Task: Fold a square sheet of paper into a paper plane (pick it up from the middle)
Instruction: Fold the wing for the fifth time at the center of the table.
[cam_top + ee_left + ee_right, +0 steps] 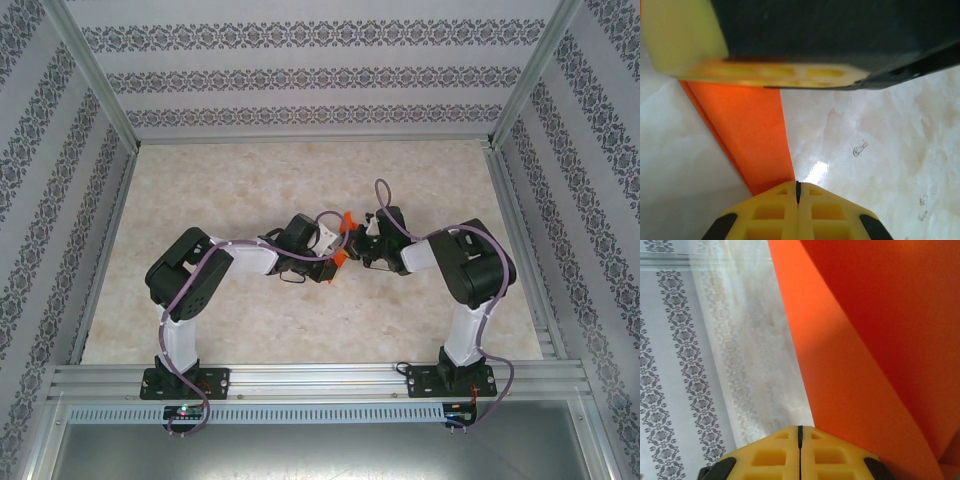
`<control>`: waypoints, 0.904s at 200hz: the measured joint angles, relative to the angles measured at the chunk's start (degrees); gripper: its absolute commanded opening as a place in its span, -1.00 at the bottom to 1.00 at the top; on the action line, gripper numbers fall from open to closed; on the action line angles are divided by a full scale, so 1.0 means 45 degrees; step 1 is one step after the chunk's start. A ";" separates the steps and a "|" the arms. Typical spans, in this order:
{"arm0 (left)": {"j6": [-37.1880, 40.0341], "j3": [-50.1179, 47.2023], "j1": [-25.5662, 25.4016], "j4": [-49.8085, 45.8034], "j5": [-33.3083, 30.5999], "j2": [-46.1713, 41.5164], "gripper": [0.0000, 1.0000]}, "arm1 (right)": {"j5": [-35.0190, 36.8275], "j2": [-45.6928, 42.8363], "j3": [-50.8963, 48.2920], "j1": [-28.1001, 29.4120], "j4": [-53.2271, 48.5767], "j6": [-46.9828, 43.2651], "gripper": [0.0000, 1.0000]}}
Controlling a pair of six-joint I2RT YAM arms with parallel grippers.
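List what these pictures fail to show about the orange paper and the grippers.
- Top external view: folds of the thin bright orange-red paper sheet. The left gripper and right gripper cover it, leaving tiny slivers.
- Right wrist view: the sheet's outline, cut off by the top and right edges. Whether the shut yellow fingertips pinch it is hidden behind them.
- Left wrist view: the sheet's upper end, under the blurred right gripper.
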 measured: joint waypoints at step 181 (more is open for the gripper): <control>-0.1749 -0.0321 0.0418 0.0903 -0.0811 -0.0602 -0.86 | 0.0238 0.0291 0.0908 0.0165 -0.1836 -0.2059 -0.92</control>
